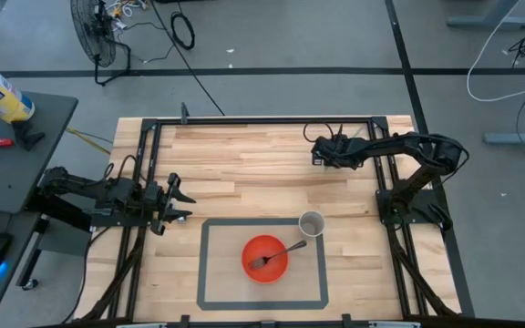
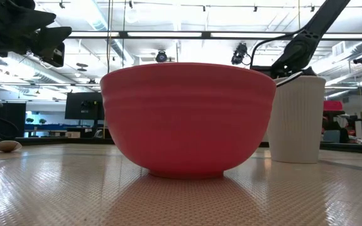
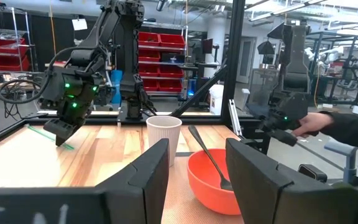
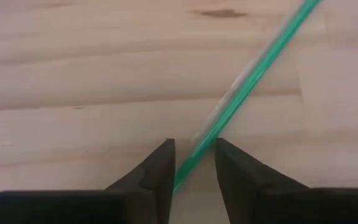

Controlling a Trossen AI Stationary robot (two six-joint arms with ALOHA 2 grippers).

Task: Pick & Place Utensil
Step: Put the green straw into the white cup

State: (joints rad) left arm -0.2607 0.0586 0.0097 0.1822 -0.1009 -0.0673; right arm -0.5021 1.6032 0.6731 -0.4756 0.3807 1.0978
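Note:
A red bowl [image 1: 265, 259] stands on the grey-edged mat [image 1: 204, 273] near the table's front. A dark fork [image 1: 281, 254] lies in it, head down in the bowl and handle leaning on the rim toward the white cup [image 1: 311, 223] beside it. A thin green straw [image 4: 253, 59] lies flat on the bare wood at the far right. My right gripper [image 4: 194, 146] is low over the straw and open, one finger on either side of it, not touching. My left gripper [image 1: 179, 202] is open and empty at the table's left edge, facing the bowl [image 3: 213, 180].
A person's hand [image 3: 319, 121] and dark sleeve show beyond the table's front. The black frame rails [image 1: 244, 121] run along the table's edges. Bare wood lies between the two arms, beyond the mat.

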